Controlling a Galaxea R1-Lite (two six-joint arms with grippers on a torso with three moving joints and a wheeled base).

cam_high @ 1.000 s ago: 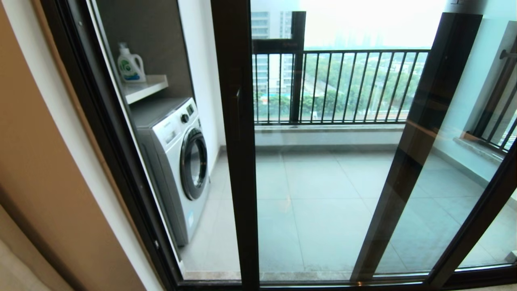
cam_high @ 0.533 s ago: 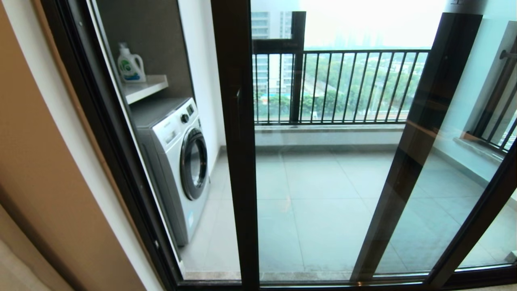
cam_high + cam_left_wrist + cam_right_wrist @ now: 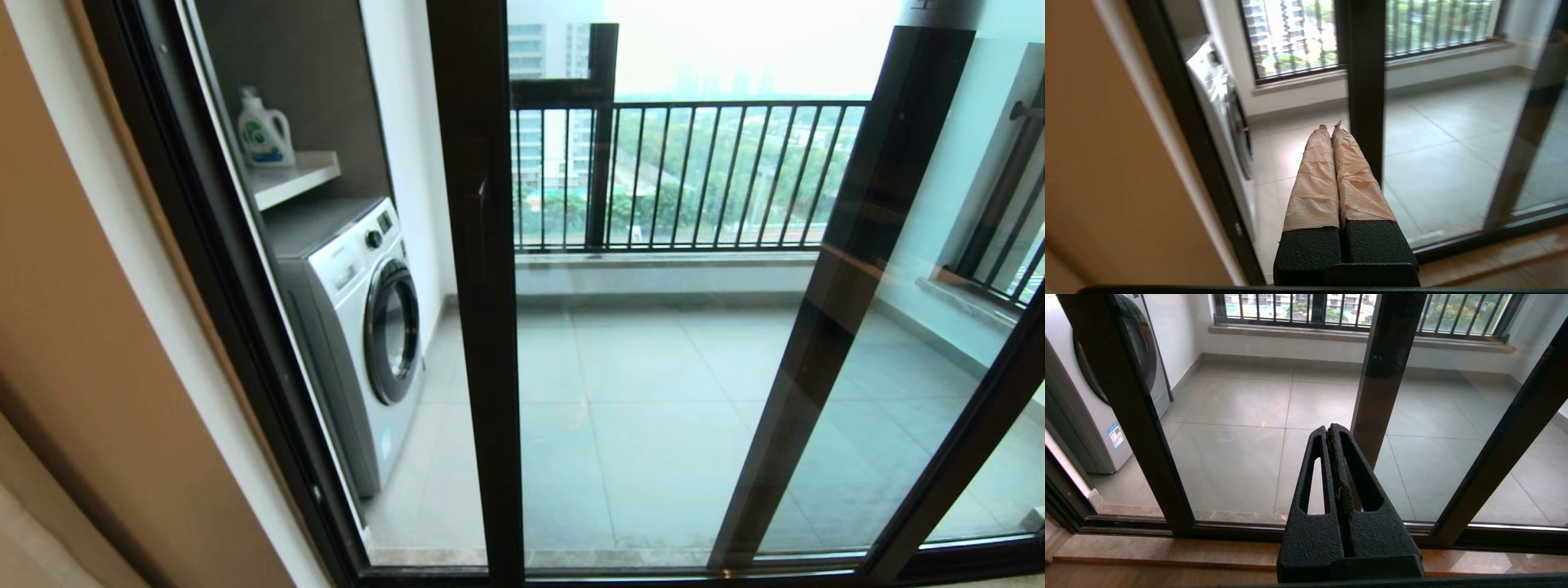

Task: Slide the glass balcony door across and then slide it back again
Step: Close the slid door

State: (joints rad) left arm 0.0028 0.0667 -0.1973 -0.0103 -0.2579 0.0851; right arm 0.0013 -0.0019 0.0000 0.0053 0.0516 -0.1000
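Observation:
The glass balcony door (image 3: 653, 392) fills the head view, a clear panel in a slim dark frame. Its near vertical stile (image 3: 483, 343) carries a small dark handle (image 3: 482, 216). Neither gripper shows in the head view. In the left wrist view my left gripper (image 3: 1330, 127), its fingers wrapped in beige tape, is shut on nothing. It hangs short of the glass, just beside the stile (image 3: 1365, 81). In the right wrist view my right gripper (image 3: 1332, 428) is shut and empty, low in front of the glass, between the near stile (image 3: 1126, 416) and a slanted frame bar (image 3: 1515, 437).
Behind the glass on the balcony stand a white washing machine (image 3: 359, 327), a detergent bottle (image 3: 263, 131) on a shelf, and a black railing (image 3: 694, 171). A beige wall (image 3: 82, 367) borders the frame on the left. A stone sill (image 3: 1167, 551) runs along the bottom track.

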